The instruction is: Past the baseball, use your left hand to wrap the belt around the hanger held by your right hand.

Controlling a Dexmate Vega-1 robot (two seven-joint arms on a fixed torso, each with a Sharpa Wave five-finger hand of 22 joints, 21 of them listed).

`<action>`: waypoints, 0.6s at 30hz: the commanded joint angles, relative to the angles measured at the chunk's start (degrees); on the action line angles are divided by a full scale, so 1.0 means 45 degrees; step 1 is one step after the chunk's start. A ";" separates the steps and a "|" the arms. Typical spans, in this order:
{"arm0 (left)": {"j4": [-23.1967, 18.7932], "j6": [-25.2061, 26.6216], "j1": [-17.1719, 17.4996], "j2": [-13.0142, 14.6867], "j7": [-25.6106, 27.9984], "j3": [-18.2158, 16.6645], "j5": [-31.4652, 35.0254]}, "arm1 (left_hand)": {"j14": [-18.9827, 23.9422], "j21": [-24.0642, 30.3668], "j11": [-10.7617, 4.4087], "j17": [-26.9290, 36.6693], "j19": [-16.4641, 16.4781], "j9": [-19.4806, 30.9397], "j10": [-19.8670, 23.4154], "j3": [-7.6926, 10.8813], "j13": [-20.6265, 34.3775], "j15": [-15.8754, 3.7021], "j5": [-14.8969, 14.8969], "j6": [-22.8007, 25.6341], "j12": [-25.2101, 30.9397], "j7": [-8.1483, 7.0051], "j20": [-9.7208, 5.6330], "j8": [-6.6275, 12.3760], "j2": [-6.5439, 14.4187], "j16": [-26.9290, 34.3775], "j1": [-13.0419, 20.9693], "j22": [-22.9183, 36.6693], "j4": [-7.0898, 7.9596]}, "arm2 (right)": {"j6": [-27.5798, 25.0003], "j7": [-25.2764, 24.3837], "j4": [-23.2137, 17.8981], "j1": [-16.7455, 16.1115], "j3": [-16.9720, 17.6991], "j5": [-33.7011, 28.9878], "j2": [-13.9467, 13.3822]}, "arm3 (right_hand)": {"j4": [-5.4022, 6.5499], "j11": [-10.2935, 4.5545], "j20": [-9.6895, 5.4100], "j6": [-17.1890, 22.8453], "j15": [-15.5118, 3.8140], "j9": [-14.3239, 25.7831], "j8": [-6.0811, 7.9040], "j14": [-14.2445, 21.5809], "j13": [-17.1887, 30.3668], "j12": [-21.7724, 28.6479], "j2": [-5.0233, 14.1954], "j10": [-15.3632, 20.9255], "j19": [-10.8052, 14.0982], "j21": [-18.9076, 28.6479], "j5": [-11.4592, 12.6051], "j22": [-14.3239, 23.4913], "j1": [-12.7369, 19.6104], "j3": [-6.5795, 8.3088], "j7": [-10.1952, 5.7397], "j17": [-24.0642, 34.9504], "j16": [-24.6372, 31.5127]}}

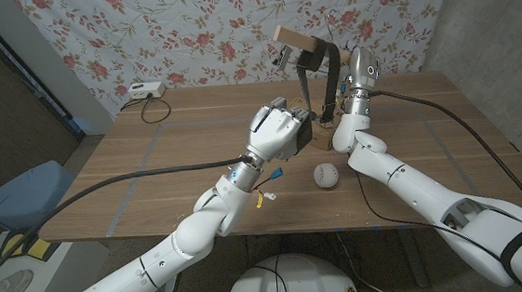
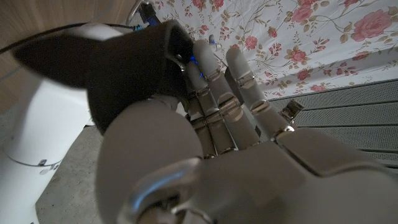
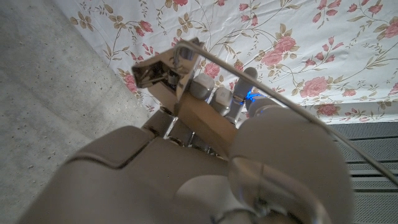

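The belt (image 1: 316, 72), dark and flat, hangs over the wooden hanger (image 1: 295, 39) that we hold raised above the far side of the table (image 1: 150, 164), its two runs dropping toward our left hand (image 1: 280, 130). Our right hand (image 1: 360, 75) grips the hanger, fingers closed around the wood in the right wrist view, keeping it high so the strap has room to pass around. The left hand's fingers are curled on the belt's lower end, as the left wrist view shows dark strap pressed under them, ready, we judge, to carry it over for another turn. The baseball (image 1: 326, 174) lies on the table nearer us, just below both hands
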 commanded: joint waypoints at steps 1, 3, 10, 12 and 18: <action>0.0852 0.0731 -0.0038 -0.0800 0.5217 0.0025 0.1366 | -0.0191 0.0241 -0.0863 0.0399 -0.0470 0.0358 0.0423 -0.0229 0.0468 -0.0086 -0.0205 -0.0210 0.0135 -0.0292 -0.0699 0.0053 0.0568 0.0223 0.0083 0.0134 -0.0005 | -0.0142 0.0009 0.0514 0.0467 -0.0483 0.0455 -0.0063 | -0.0011 -0.0043 -0.1602 0.0006 -0.0882 0.0019 0.0124 0.0203 0.0042 0.0027 0.0212 0.0130 0.0083 -0.0058 0.0007 0.0003 0.0012 0.0012 0.0085 0.0093 0.0643; 0.0654 0.0599 -0.0210 -0.0615 0.4953 0.0108 0.1582 | -0.0215 0.0332 -0.0916 0.0500 -0.0468 0.0440 0.0383 -0.0282 0.0602 -0.0095 -0.0243 -0.0243 0.0164 -0.0322 -0.0719 0.0096 0.0596 0.0276 0.0093 0.0155 -0.0034 | -0.0067 -0.0023 0.0613 0.0515 -0.0533 0.0511 -0.0086 | -0.0007 -0.0040 -0.1590 -0.0010 -0.0881 0.0032 0.0132 0.0200 0.0042 0.0026 0.0210 0.0129 0.0090 -0.0055 0.0005 0.0002 0.0010 0.0008 0.0080 0.0092 0.0642; -0.0281 -0.0416 -0.0881 -0.0350 0.2517 0.0075 0.1002 | -0.0197 0.0917 -0.0945 0.0816 0.0301 0.0436 0.0502 -0.0483 0.0473 -0.0144 -0.0372 -0.0027 -0.0027 -0.0312 -0.1289 0.0189 0.0462 0.0408 0.0126 0.0130 -0.0221 | -0.0001 -0.0317 0.0967 0.0698 -0.0803 0.0265 -0.0158 | -0.0001 -0.0042 -0.1587 0.0015 -0.0881 -0.0004 0.0138 0.0195 0.0041 0.0025 0.0214 0.0137 0.0087 -0.0056 0.0001 0.0001 0.0012 0.0004 0.0074 0.0092 0.0639; -0.0428 -0.0658 -0.1173 -0.0441 0.2075 -0.0043 0.0805 | -0.0143 0.1084 -0.0883 0.0876 0.0624 0.0386 0.0694 -0.0480 0.0245 -0.0139 -0.0390 0.0059 -0.0137 -0.0162 -0.1443 0.0176 0.0425 0.0391 0.0156 0.0045 -0.0288 | 0.0060 -0.0317 0.0996 0.0689 -0.0799 0.0236 -0.0155 | 0.0000 -0.0040 -0.1596 0.0005 -0.0881 0.0001 0.0144 0.0192 0.0042 0.0024 0.0209 0.0137 0.0076 -0.0060 0.0000 0.0001 0.0012 0.0000 0.0076 0.0092 0.0639; -0.0474 -0.0927 -0.2155 -0.1056 0.1239 -0.0358 0.0569 | -0.0066 0.1227 -0.0907 0.0741 0.0976 0.0297 0.0736 -0.0432 0.0006 -0.0131 -0.0440 0.0066 -0.0335 -0.0086 -0.1643 0.0068 0.0413 0.0242 0.0169 -0.0079 -0.0343 | 0.0135 -0.0317 0.1185 0.0631 -0.0762 -0.0190 -0.0141 | 0.0005 -0.0035 -0.1599 -0.0022 -0.0881 0.0000 0.0150 0.0187 0.0042 0.0022 0.0208 0.0135 0.0055 -0.0064 -0.0003 0.0002 0.0014 -0.0005 0.0087 0.0092 0.0637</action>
